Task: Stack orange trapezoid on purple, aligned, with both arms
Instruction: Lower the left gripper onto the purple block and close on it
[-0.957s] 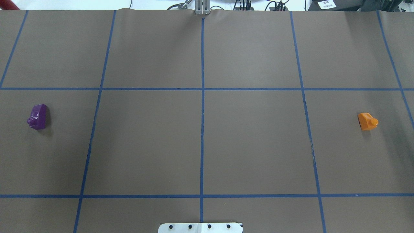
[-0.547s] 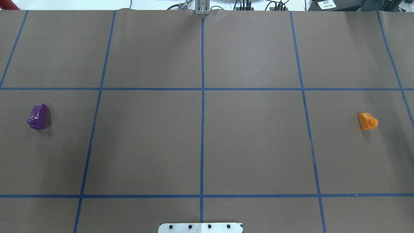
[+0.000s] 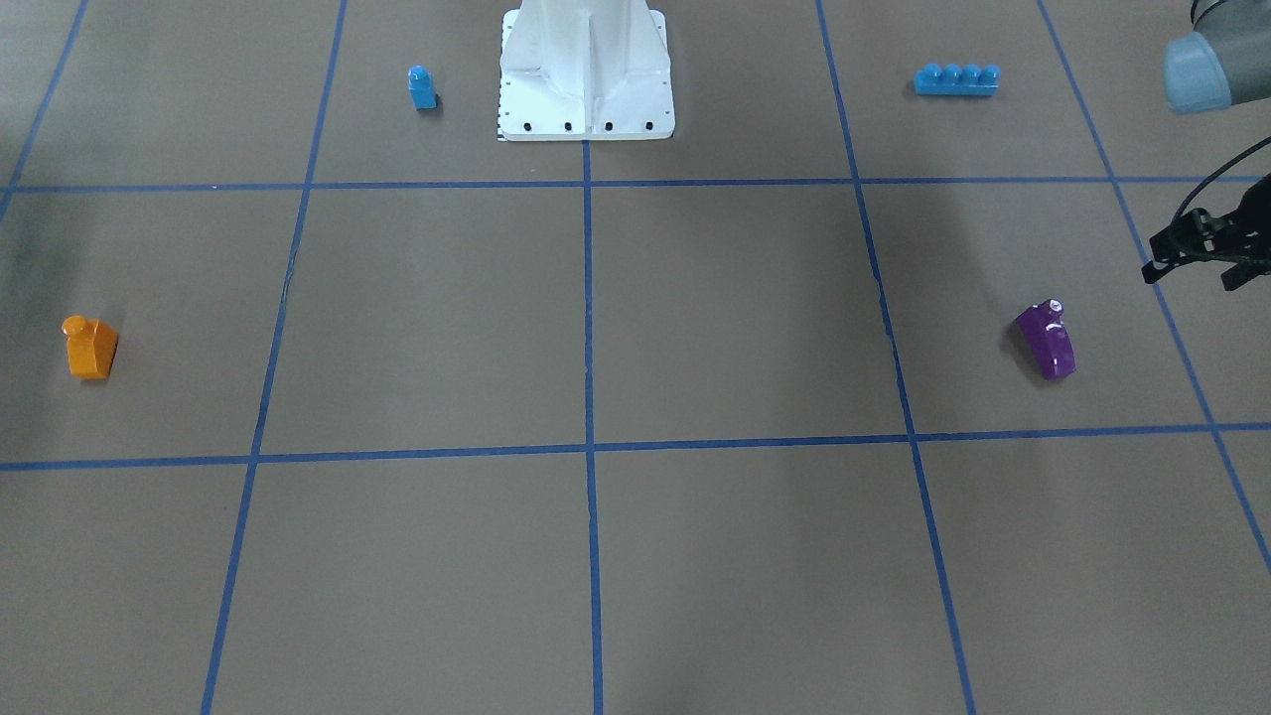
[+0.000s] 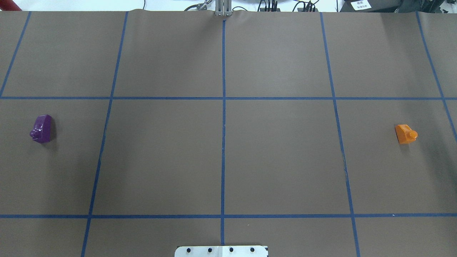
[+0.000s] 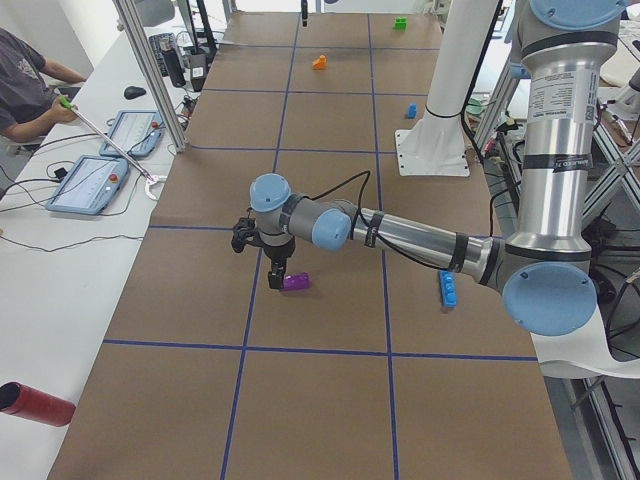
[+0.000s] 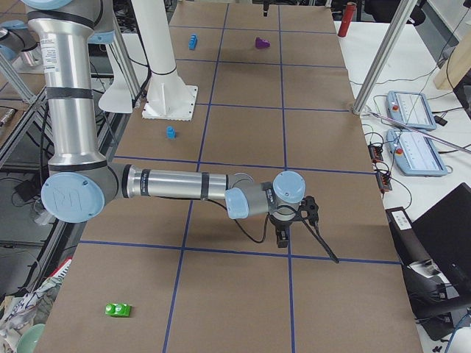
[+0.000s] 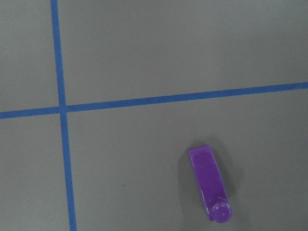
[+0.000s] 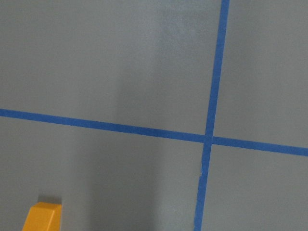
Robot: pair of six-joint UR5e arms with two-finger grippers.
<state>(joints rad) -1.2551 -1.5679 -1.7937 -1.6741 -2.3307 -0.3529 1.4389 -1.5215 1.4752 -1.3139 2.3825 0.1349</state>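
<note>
The orange trapezoid lies on the brown table at the right of the overhead view, stud pointing sideways. It also shows at the left of the front view and at the bottom edge of the right wrist view. The purple block lies on its side at the far left, and shows in the front view and the left wrist view. My left gripper hovers beside the purple block; part of it shows at the front view's right edge. My right gripper shows in the right side view and, small, at the top edge of the left side view. The left one is open; I cannot tell the right one's state.
A small blue single-stud block and a long blue brick lie either side of the white base plate. A green block lies near the right end. A red cylinder lies at the left end. An operator sits beside the table.
</note>
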